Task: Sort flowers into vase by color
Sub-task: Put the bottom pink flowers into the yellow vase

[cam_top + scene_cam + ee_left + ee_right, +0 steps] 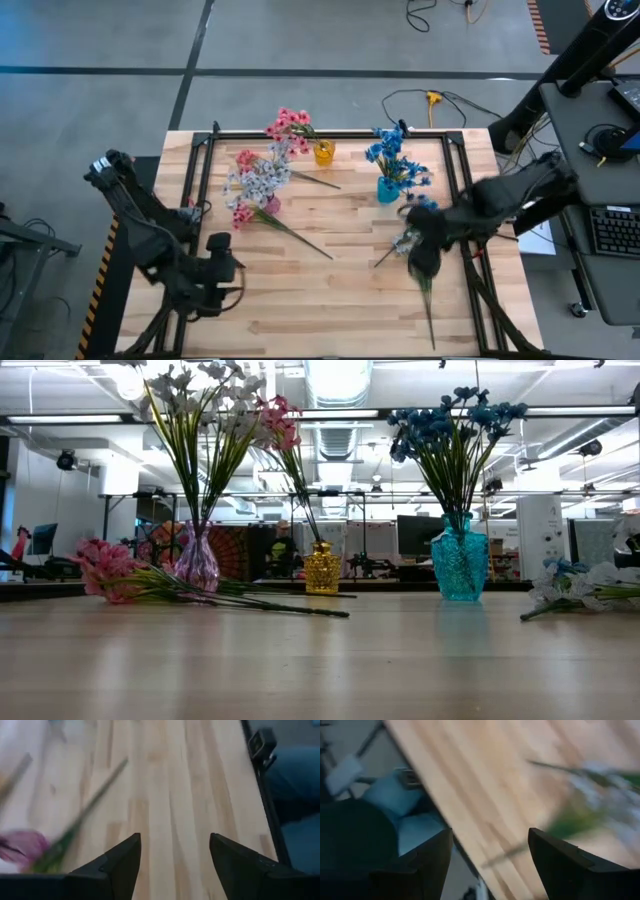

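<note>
Beside the blue vase (387,189), on its near right, a white-and-blue sprig (410,243) lies flat on the tabletop (340,290), its stem running diagonally toward the front edge. Above it hangs the right gripper (424,262), jaws apart, holding nothing. The left gripper (222,270), jaws apart too, hovers far to the vase's front left. The high and low views show the pink sprig (150,584) lying flat at the purple vase (197,563).

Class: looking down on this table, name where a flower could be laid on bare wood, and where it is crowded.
Bare: the table's near middle, between the left gripper and the right gripper. Crowded: the far side, around the three vases and loose flowers.
</note>
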Available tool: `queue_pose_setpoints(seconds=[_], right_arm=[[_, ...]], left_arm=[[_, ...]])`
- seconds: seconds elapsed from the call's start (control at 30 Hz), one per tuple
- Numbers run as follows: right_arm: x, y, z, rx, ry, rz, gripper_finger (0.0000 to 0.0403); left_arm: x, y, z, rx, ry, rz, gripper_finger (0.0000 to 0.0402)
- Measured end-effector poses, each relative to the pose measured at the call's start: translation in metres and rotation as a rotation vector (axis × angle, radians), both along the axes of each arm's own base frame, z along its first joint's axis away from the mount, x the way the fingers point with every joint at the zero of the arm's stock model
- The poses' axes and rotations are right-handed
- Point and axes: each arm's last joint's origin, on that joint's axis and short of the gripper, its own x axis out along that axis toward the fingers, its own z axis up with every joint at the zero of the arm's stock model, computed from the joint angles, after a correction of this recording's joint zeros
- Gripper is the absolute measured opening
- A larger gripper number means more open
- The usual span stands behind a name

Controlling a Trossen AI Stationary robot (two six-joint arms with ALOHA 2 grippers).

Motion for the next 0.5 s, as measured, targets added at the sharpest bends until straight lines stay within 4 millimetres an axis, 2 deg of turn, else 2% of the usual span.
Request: queue_pose_setpoints(seconds=[0.13, 0.23, 0.37, 0.5], right_arm=[[0.029, 0.032, -0.007, -0.092, -0.222, 0.089, 0.0251], [0.052, 0.046, -0.016, -0.251, -0.362, 0.137, 0.0251], [0.081, 0.056, -0.035, -0.489, -0.454, 0.159, 0.0251], [0.114, 0.058, -0.059, -0.637, -0.484, 0.176, 0.0251]], left_arm=[[-0.010, -0.003, 0.010, 0.097, -0.131, -0.087, 0.0217], [-0.014, -0.009, 0.016, 0.185, -0.237, -0.181, 0.0217], [-0.016, -0.019, 0.017, 0.292, -0.355, -0.263, 0.0217], [-0.015, -0.022, 0.001, 0.372, -0.396, -0.313, 0.0217]])
